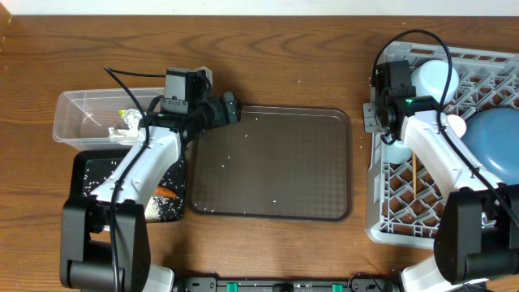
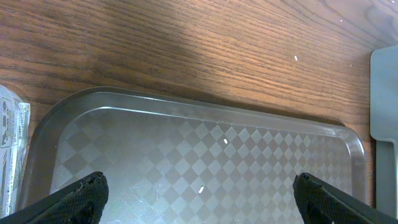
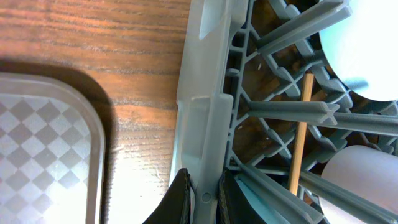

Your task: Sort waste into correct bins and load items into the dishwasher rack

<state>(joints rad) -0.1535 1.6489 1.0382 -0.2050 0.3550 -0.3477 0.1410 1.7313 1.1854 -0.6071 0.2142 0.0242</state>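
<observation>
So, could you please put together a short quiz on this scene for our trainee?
1. True or false: the left gripper is open above the brown tray.
2. What is the right gripper shut on? A) a chopstick B) the wall of the rack C) the plate
3. Which container holds the carrot?
Key: 1 true; 2 B; 3 the black tray.
</observation>
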